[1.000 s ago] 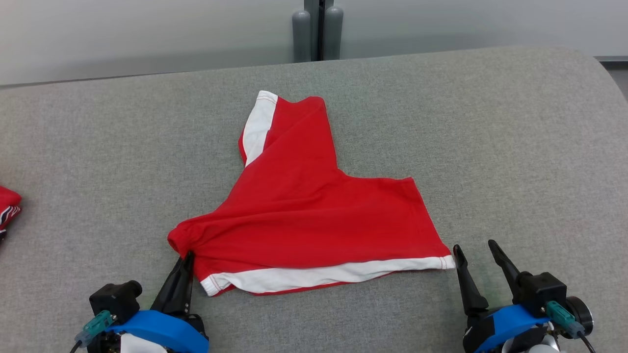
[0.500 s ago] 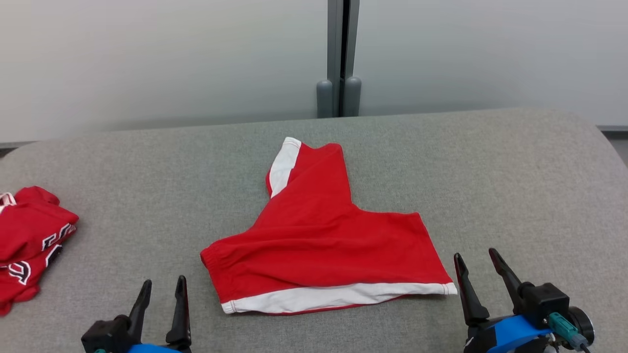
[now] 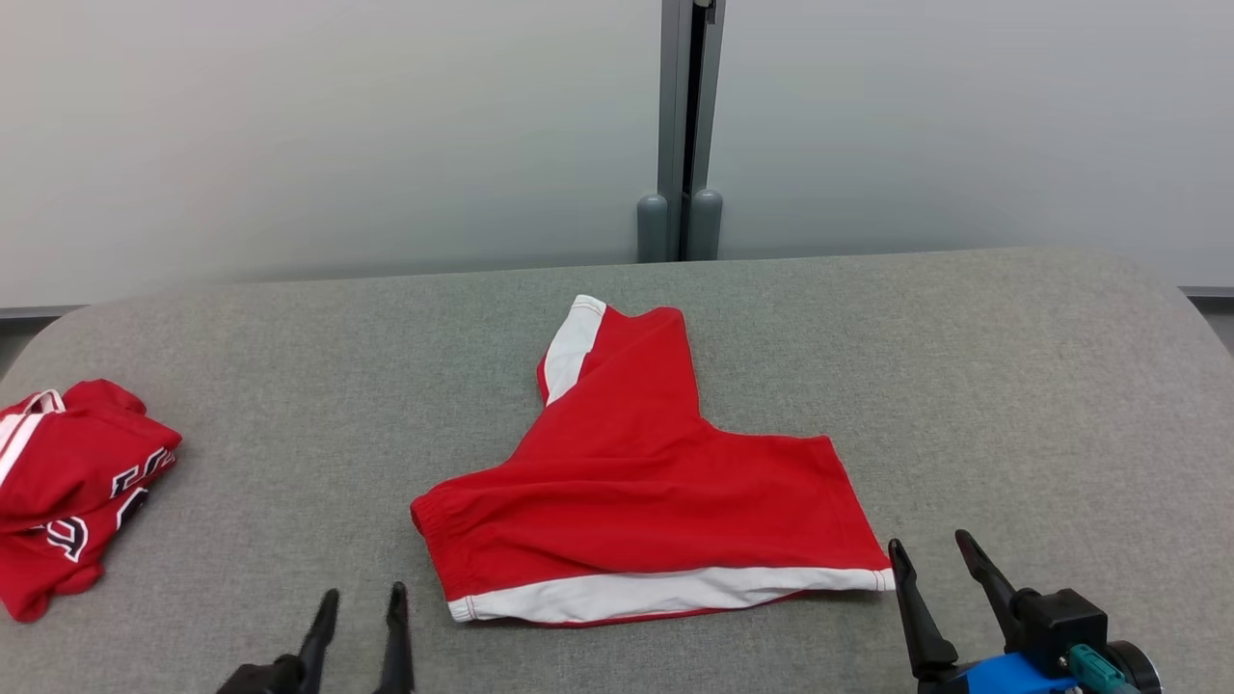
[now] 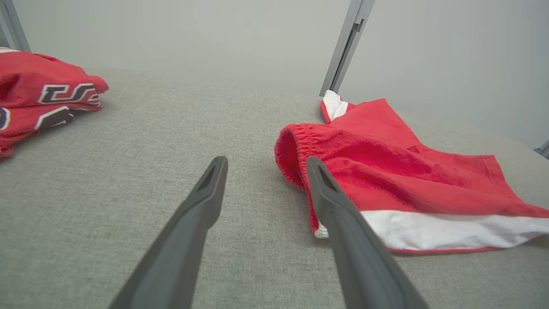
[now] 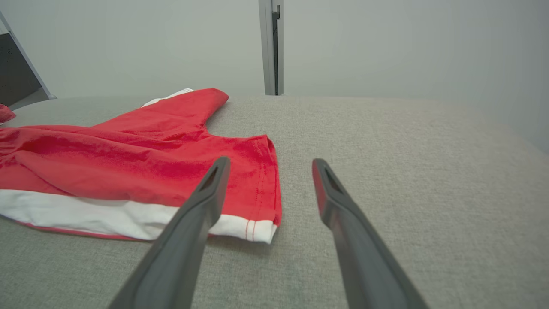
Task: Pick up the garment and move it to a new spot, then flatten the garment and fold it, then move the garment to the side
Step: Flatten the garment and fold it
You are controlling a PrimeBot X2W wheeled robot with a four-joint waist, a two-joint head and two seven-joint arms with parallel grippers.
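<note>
Shorts (image 3: 636,492) of red cloth with white side stripes lie flat on the grey desk (image 3: 1012,386), ahead of both grippers and between them. The garment forms an L. Its longer part runs crosswise from the left gripper's side to the right gripper's side, with a white stripe along the edge nearest the grippers. The other leg points away from the grippers toward the wall, with its own white stripe on the left gripper's side. The gathered elastic waistband is the end closest to the left gripper (image 3: 363,590); the stitched hem of the near leg is the end closest to the right gripper (image 3: 928,540).

The left gripper has its two dark fingers spread apart and holds nothing. It sits near the waistband corner, which lies just ahead of it and toward the right gripper; in the left wrist view the finger on that side crosses in front of this corner. The right gripper is spread too and empty. The hem corner lies just beside its inner fingertip; whether they touch cannot be told.

Beyond the left gripper's outer side, well apart from the shorts, lies a second red garment (image 3: 67,492) with dark and white lettering, crumpled.
</note>
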